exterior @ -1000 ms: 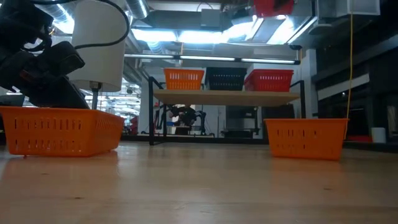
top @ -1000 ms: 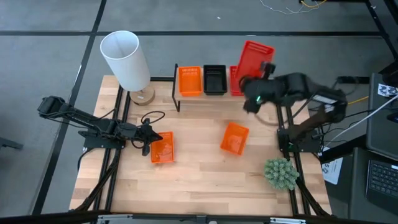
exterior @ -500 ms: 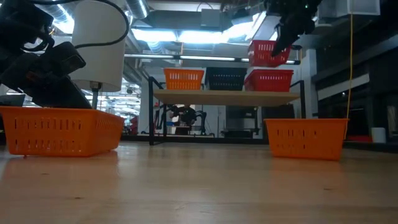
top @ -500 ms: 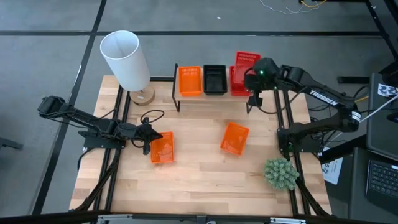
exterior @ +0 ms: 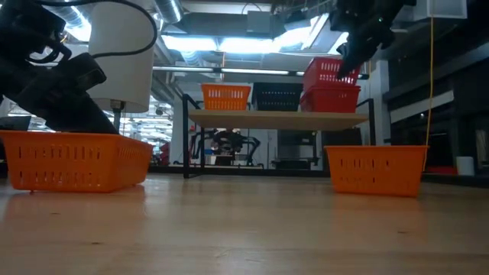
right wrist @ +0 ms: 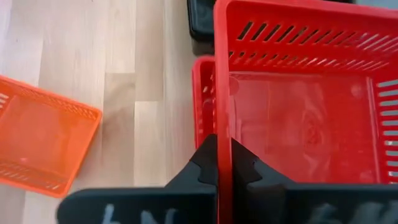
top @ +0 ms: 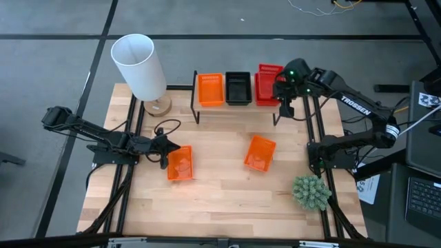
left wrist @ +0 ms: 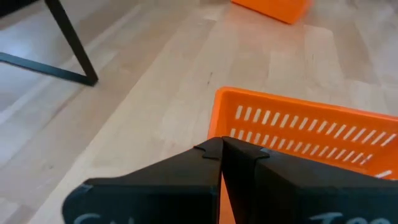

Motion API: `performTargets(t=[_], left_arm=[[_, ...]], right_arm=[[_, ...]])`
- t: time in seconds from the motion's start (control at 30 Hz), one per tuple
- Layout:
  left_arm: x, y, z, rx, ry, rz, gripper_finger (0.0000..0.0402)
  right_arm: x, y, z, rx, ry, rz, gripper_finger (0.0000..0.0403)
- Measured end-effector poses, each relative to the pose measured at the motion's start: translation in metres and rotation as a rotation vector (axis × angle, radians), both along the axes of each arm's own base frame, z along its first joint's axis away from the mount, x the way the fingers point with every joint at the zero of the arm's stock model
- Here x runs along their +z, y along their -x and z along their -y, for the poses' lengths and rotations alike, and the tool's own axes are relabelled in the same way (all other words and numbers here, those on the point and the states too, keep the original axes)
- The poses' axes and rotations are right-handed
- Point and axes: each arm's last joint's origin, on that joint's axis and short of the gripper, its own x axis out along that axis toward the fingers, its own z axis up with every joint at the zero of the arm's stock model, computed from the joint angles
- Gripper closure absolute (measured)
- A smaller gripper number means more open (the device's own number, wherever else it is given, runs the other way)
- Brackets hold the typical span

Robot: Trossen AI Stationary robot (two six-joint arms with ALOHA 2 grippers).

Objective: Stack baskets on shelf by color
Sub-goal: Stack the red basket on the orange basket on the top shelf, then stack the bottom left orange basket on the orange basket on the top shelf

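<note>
The shelf [top: 238,105] at the table's far side bears an orange basket [top: 211,89], a black basket [top: 238,88] and a red basket [exterior: 330,99] side by side. My right gripper [right wrist: 222,152] is shut on a second red basket [exterior: 330,71], which sits tilted right over the first. My left gripper [left wrist: 221,149] is shut on an orange basket [top: 180,164] at the table's left middle. Another orange basket [top: 260,153] rests flat on the table at the right middle. My left gripper pinches a wall's rim [left wrist: 217,127] at the orange basket's far left corner between its two fingers, coming slanting down from the table's left. The basket stands on its bottom on the table. My right gripper pinches the wall [right wrist: 222,118] at the upper red basket's near end, one finger inside and one outside, slanting down from the right. The basket is tilted, its underside at the lower red basket's rim [exterior: 328,88]; whether they touch, I cannot tell.
A white lamp [top: 140,65] on a wooden foot stands at the far left. A green plant [top: 311,191] sits at the near right. Bare tabletop lies along the near edge.
My right gripper has swung toward the table's far edge and come down over the shelf, tipping forward. The red basket it holds has turned from standing on edge to nearly level and sunk onto the shelf's red basket. My left gripper has turned slightly at the wrist.
</note>
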Motion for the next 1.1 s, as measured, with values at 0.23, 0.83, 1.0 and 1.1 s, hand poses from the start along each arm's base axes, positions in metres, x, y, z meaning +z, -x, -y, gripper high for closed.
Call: performTargets(t=[0.23,0.83,1.0,1.1], left_arm=[[0.000,0.000,0.000,0.028,0.052,0.014,0.0401],[0.000,0.000,0.000,0.034,0.067,0.018,0.0401],[0.000,0.000,0.000,0.038,0.076,0.020,0.0401],[0.000,0.000,0.000,0.046,0.094,0.025,0.0401]], right_arm=[[-0.015,0.000,0.001,-0.003,-0.021,-0.026,0.0394],[0.002,-0.005,-0.009,-0.072,-0.106,0.096,0.0271],[0.009,-0.015,-0.028,0.004,-0.414,0.216,0.0270],[0.002,-0.023,-0.049,0.156,-0.616,0.216,0.0270]])
